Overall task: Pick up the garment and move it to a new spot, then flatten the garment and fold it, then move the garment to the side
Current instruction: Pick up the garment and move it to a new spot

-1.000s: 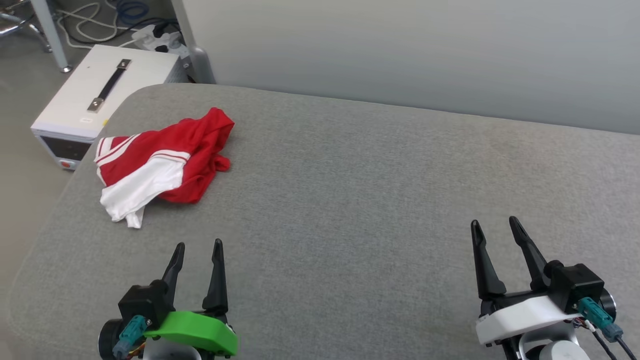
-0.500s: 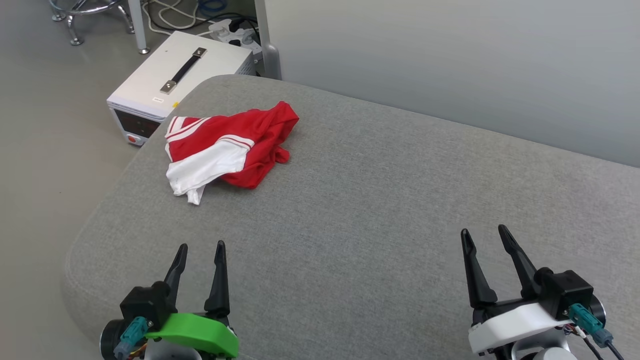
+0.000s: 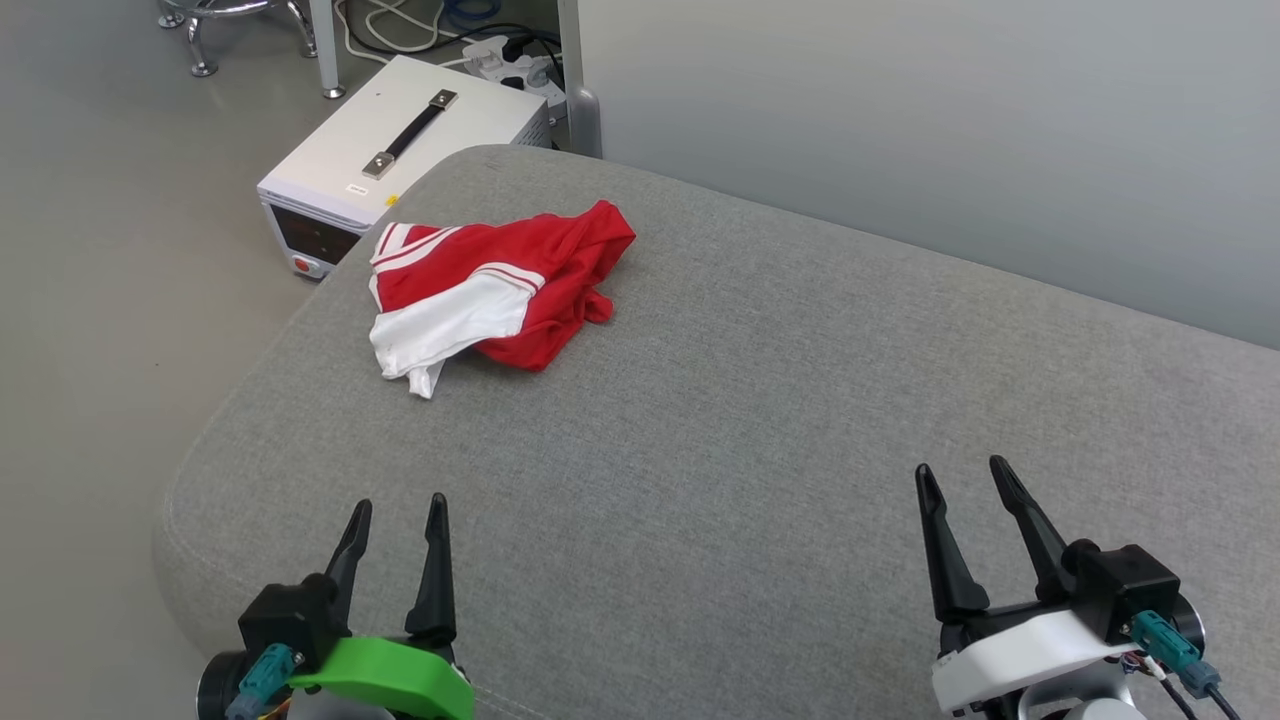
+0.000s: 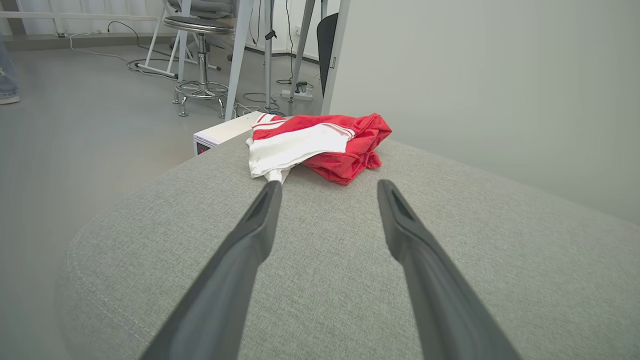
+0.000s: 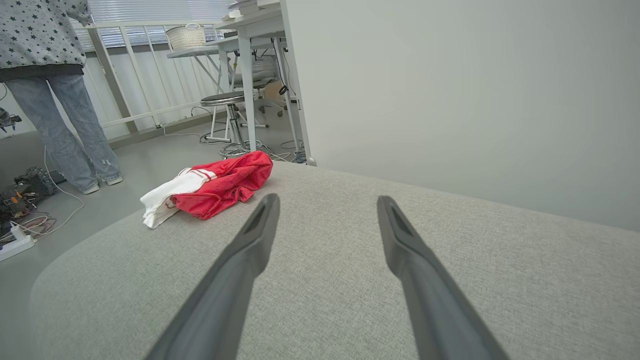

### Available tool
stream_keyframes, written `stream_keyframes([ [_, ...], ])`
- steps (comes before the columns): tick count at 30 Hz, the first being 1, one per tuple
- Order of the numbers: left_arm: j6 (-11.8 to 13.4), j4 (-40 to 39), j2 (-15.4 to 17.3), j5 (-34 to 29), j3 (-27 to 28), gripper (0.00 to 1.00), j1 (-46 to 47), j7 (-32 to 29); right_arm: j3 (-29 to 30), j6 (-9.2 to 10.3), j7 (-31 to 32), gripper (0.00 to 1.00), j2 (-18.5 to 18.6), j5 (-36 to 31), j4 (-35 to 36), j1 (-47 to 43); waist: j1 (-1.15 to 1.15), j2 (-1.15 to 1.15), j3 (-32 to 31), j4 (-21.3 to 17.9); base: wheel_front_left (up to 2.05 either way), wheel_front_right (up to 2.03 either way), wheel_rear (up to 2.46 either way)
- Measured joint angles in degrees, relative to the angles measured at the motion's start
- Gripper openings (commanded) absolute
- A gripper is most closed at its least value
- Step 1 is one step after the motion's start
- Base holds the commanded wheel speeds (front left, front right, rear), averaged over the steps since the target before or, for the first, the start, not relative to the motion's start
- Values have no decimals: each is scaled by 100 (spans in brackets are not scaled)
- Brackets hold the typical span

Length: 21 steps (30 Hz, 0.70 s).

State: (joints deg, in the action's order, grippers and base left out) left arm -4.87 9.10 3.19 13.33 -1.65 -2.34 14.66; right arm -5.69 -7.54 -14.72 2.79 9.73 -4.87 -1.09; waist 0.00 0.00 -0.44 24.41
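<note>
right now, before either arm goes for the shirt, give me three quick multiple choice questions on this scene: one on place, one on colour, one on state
1. Where on the grey cushion does the T-shirt lie?
A. in its middle
B. by its far left corner
C. at its near right edge

2. What colour is the cover behind the left gripper?
A. white
B. blue
C. green

3. How do the left gripper and the right gripper stand?
A. both open and empty
B. left shut on the T-shirt
C. both shut

Answers:
1 B: the head view shows it bunched near that corner.
2 C: the cover is bright green.
3 A: each pair of fingers is spread over bare cushion, well short of the T-shirt.
</note>
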Motion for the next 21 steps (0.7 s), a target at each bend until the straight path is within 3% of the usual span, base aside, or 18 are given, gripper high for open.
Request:
stream_keyframes([
  [8,-73,235,0,-59,31,100,155,0,1,0,-1,100,-1,-159,124,54,0,0,320,-139,0,0,0],
  [13,-186,945,244,-85,12,100,1001,-2,55,0,-1,100,-3,-420,265,294,0,0,675,-274,0,0,0],
  [14,-223,1468,649,141,-168,100,1856,-298,76,0,-1,100,-4,-583,404,421,0,0,963,-384,0,0,0],
  [21,-246,1906,1861,1504,-1335,100,3660,-1903,74,0,-1,100,-8,-847,577,711,0,0,1642,-658,0,0,0],
])
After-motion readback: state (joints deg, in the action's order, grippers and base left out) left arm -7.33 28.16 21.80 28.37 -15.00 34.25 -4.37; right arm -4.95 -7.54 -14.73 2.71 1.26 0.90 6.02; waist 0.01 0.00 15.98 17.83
